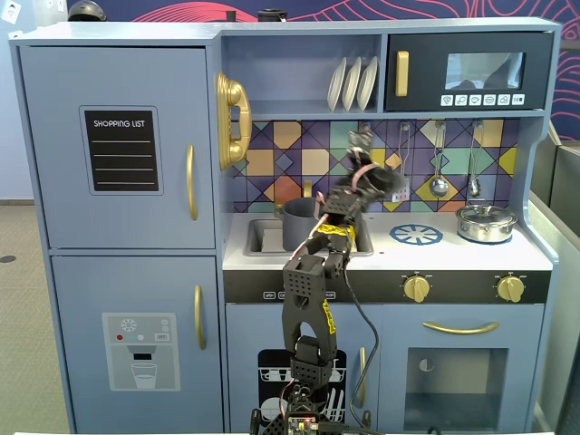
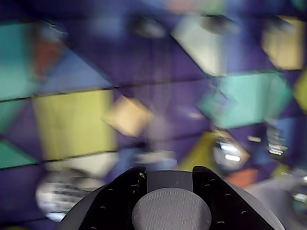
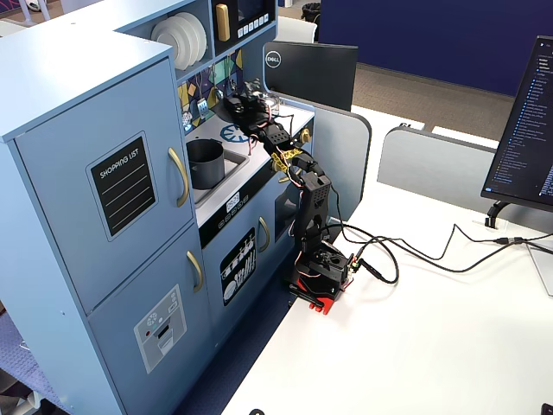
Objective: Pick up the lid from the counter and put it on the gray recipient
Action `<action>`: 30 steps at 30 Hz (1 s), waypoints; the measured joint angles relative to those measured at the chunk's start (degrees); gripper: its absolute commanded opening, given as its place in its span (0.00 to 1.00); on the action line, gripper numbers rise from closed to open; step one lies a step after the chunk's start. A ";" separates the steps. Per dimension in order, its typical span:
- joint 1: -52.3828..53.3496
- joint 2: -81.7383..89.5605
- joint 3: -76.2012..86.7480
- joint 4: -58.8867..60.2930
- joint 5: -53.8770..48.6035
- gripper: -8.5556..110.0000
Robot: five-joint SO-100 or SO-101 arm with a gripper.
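My gripper is shut on the knob of the dark-gray lid. Its black fingers stand on either side of the knob. In a fixed view the gripper holds the lid in the air in front of the tiled backsplash, above the counter. It is to the right of and higher than the gray recipient. The recipient stands open in the sink. In another fixed view the lid hangs beyond the recipient.
A shiny silver lidded pot sits at the counter's right, beside a blue burner. Ladles hang on the backsplash behind the gripper. White plates stand on the shelf above, and a gold phone hangs to the left of the alcove.
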 measured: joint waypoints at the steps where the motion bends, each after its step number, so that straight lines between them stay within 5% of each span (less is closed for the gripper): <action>1: -1.32 0.00 -1.05 1.58 -0.35 0.07; 18: -19.95 5.54 0.00 9.93 -0.44 0.07; 30: -20.48 12.22 11.43 9.23 1.14 0.07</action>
